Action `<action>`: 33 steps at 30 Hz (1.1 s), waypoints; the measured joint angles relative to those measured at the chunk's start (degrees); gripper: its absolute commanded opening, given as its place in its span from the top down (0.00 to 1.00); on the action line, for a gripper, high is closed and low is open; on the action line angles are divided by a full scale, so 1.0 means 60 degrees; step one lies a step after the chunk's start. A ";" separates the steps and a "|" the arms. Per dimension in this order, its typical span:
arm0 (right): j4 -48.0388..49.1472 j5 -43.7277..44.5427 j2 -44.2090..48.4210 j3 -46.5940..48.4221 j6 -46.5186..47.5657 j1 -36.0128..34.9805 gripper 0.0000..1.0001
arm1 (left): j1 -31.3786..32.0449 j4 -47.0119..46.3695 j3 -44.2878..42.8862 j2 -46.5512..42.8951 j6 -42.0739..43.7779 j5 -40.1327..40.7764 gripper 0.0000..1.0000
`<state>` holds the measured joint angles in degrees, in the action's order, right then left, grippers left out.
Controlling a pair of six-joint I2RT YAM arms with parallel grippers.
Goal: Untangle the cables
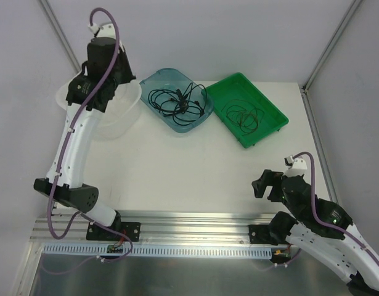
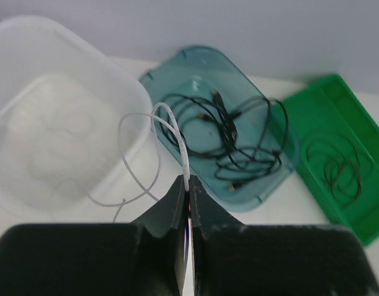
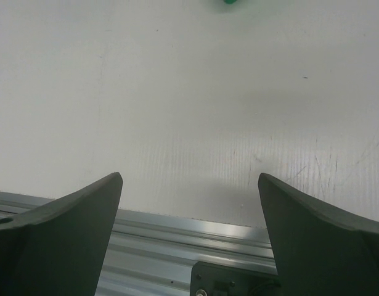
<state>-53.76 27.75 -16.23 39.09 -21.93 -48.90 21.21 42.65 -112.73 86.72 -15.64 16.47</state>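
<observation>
Far left: clear white tub (image 2: 53, 123); a faint pale trace on its floor may be cable, can't tell. Left fingers (image 2: 180, 200) are pinched tight on a thin white cable (image 2: 171, 120), which arcs up and droops in a loop over the tub's near rim. I judge it is held there to be dropped in alone, apart from the rest. The overhead view hides this: the arm's wrist covers fingers and cable alike, so only the wrist camera shows the grip. Middle: blue tray (image 1: 190, 123) holding the black cables (image 1: 177, 102), several strands crossing, small plugs showing, tangle not yet undone. Next right: green tray (image 1: 269, 105), dark brown cable (image 1: 243, 116) coiled by itself, likely one already sorted out. Far right: right fingers (image 3: 72, 216) spread wide, holding nothing, low over bare counter (image 3: 189, 92) by the metal rail (image 3: 177, 231). They sit well apart from the trays, probably to leave the left arm room.
</observation>
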 measured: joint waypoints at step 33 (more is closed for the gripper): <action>-0.1450 0.1632 0.0120 0.2131 0.0484 -0.0004 0.03 | -0.4411 -0.1978 0.4364 -0.1931 0.0280 -0.1858 0.01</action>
<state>-62.46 37.54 -15.51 51.88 -19.03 -48.93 -5.26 30.79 -86.54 75.13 -13.96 5.32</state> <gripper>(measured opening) 0.971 0.992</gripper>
